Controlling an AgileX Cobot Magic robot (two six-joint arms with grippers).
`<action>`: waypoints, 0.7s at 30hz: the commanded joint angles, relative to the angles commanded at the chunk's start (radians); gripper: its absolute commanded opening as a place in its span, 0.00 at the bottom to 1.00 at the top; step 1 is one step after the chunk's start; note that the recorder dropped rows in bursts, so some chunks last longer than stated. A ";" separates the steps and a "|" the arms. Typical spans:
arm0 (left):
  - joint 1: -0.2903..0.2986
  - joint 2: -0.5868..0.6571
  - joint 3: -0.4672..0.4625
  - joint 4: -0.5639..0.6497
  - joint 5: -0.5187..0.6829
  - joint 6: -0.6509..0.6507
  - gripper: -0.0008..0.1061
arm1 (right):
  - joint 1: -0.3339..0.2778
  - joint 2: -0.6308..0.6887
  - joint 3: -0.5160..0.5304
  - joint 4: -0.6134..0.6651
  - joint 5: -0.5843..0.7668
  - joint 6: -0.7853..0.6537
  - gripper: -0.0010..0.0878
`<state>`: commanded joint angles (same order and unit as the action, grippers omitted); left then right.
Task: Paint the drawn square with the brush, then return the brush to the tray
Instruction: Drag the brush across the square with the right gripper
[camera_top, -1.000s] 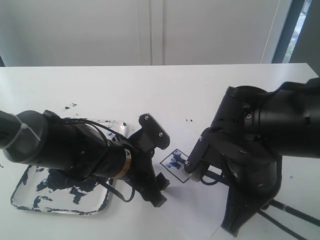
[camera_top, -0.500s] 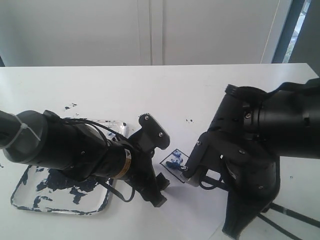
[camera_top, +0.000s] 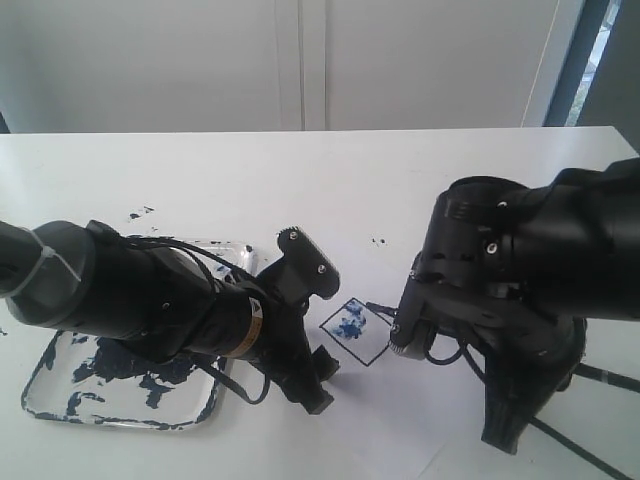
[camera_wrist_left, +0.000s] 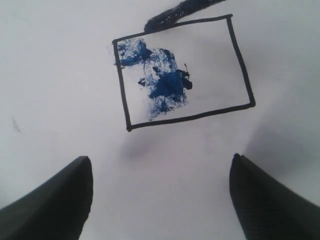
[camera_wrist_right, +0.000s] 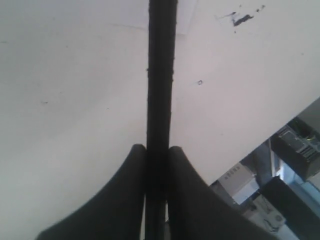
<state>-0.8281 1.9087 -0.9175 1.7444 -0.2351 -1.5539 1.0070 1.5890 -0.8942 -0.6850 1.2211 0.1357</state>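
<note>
One brush (camera_wrist_right: 161, 75) pinched in right claw (camera_wrist_right: 157, 149), tip at drawn square (camera_wrist_left: 182, 70) edge

Seen from the wrist, the left hand (camera_wrist_left: 159, 160) is spread wide, its two dark fingers (camera_wrist_left: 60, 200) well apart with nothing between them, above a white surface (camera_wrist_left: 50, 100). Just ahead of the fingertips lies the drawn square (camera_wrist_left: 210, 65), a thin black outline set slightly askew to the hand. A ragged patch of blue paint (camera_wrist_left: 162, 82) covers part of its interior, towards one side; the rest is bare white. At the square's far edge, the dark end of the brush (camera_wrist_left: 175, 12) crosses the outline near a corner.
</note>
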 joint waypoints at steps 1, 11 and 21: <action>0.000 0.000 0.000 0.000 0.000 0.000 0.74 | 0.017 0.000 0.000 -0.014 0.000 0.000 0.01; 0.000 -0.002 0.000 0.000 0.000 -0.006 0.74 | 0.090 0.110 0.000 -0.120 0.000 0.032 0.01; 0.000 -0.002 0.000 0.000 -0.002 -0.017 0.74 | 0.090 0.191 0.000 -0.192 0.000 0.104 0.01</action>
<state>-0.8281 1.9068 -0.9175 1.7444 -0.2376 -1.5710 1.0968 1.7803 -0.8942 -0.8768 1.2211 0.2399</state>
